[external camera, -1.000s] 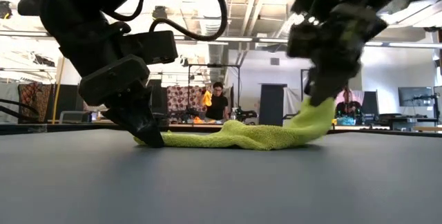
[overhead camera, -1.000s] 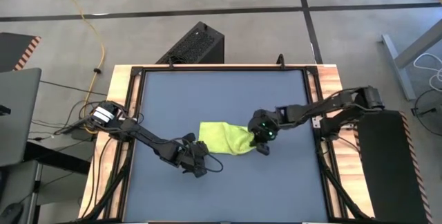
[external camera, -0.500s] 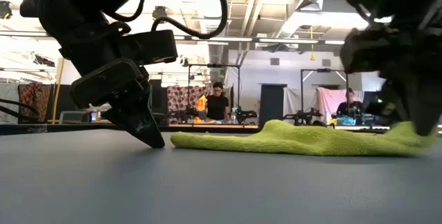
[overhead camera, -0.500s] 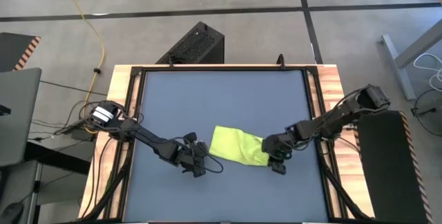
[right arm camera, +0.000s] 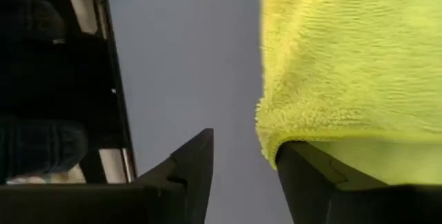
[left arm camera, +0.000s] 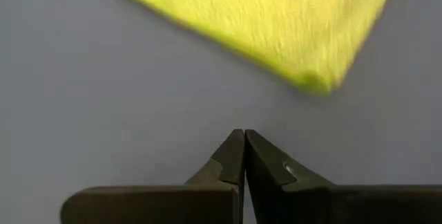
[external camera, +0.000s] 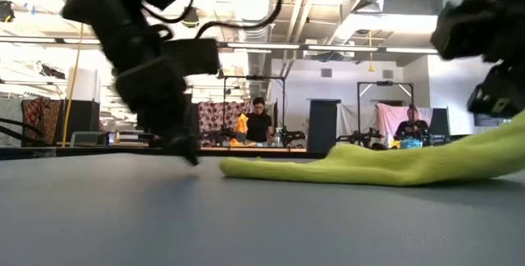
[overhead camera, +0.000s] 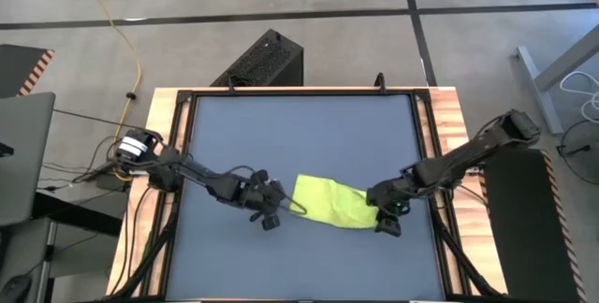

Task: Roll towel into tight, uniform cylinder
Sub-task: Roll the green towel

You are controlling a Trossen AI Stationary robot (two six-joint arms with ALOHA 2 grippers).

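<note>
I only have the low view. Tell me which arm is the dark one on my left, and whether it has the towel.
Observer: That is the left arm. In its wrist view the left gripper is shut, tips together, on bare mat short of the towel.
Operator: Report the right gripper.
Observer: The right gripper is at the towel's opposite end, fingers apart. The cloth's edge drapes over one finger, not clamped.
Operator: Tell me if a roll has started.
Observer: From above the towel lies as a flat, skewed patch; no roll shows.
</note>
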